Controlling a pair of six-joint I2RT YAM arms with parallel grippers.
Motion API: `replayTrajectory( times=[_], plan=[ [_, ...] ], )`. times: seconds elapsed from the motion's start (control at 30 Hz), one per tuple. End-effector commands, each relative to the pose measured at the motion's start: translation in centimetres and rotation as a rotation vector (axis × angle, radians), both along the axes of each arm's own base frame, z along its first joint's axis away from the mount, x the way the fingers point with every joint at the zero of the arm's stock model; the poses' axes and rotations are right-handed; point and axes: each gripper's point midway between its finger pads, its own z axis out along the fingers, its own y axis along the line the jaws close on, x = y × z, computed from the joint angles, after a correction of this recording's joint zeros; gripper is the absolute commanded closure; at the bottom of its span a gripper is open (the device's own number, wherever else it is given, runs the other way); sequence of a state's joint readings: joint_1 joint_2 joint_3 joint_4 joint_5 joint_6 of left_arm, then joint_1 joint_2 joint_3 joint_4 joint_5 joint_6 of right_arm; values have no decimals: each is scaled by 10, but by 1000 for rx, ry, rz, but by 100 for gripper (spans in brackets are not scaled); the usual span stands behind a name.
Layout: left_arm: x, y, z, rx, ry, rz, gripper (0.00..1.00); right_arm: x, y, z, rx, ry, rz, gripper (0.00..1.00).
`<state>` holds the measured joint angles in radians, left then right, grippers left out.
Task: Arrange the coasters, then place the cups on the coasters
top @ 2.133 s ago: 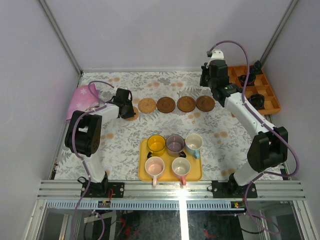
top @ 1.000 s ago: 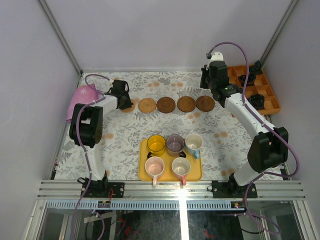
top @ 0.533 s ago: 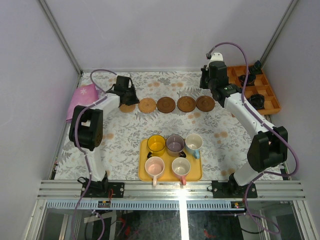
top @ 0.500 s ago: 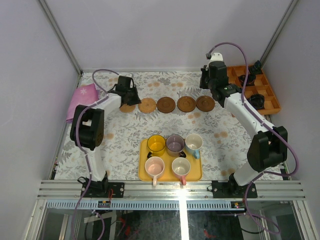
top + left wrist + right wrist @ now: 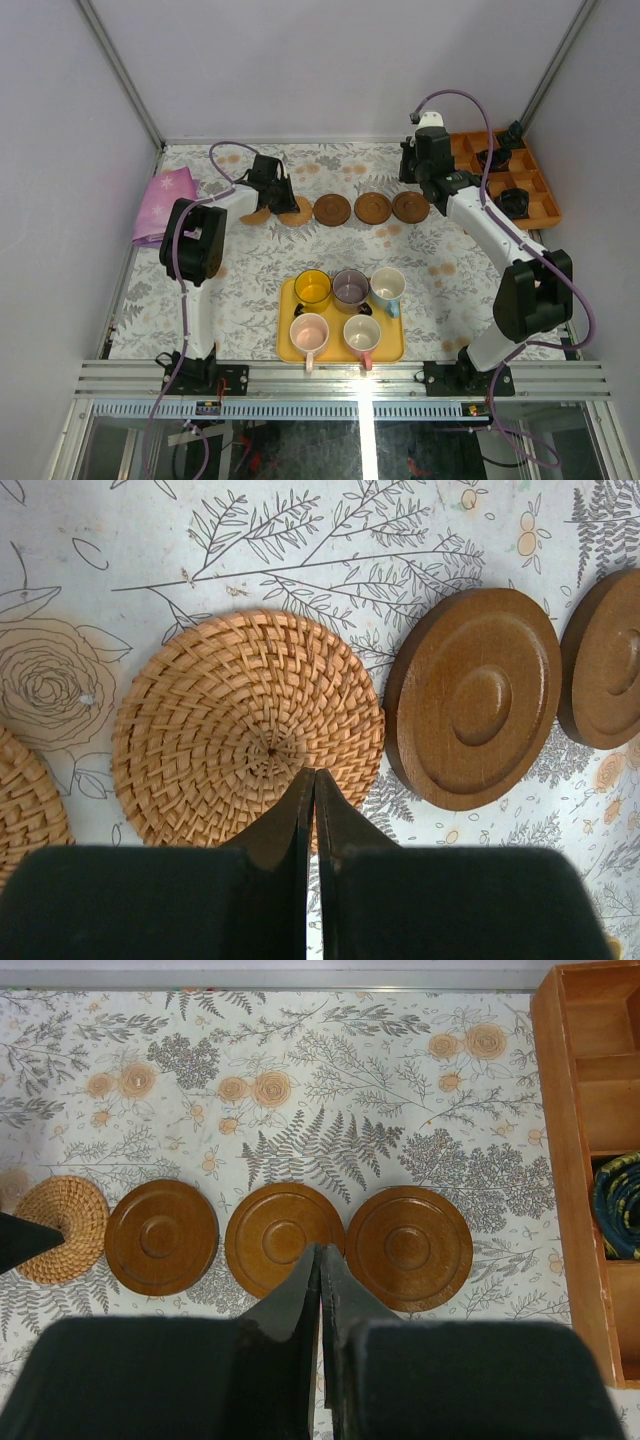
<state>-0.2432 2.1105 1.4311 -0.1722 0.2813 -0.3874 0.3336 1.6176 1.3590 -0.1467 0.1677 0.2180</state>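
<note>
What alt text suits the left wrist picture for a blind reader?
The shut left gripper points over a tan woven coaster on a floral tablecloth. A dark brown coaster lies to its right; a second woven coaster and second brown coaster are cut off at the edges.

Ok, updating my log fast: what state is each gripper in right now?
Left gripper: closed, holding nothing, over a woven coaster.
Right gripper: closed, holding nothing.

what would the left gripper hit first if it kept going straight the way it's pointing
Most likely the tan woven coaster: the shut left gripper aims down near its middle, though how far above it is unclear.
</note>
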Motion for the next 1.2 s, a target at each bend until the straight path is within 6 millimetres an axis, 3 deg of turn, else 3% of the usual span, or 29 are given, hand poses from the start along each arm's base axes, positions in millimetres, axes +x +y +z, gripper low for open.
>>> replayTrajectory(
  times=[0.0, 0.87, 1.17],
  plan=[
    [13, 0, 7, 2, -42, -5, 100, 2, -2, -2, -8, -1, -21, 100],
    [7, 18, 10, 79, -41, 51, 100, 4, 4, -6, 15, 15, -5, 100],
    [7, 13, 14, 58, -55, 28, 100, 4, 7, -3, 26, 10, 2, 100]
  ],
)
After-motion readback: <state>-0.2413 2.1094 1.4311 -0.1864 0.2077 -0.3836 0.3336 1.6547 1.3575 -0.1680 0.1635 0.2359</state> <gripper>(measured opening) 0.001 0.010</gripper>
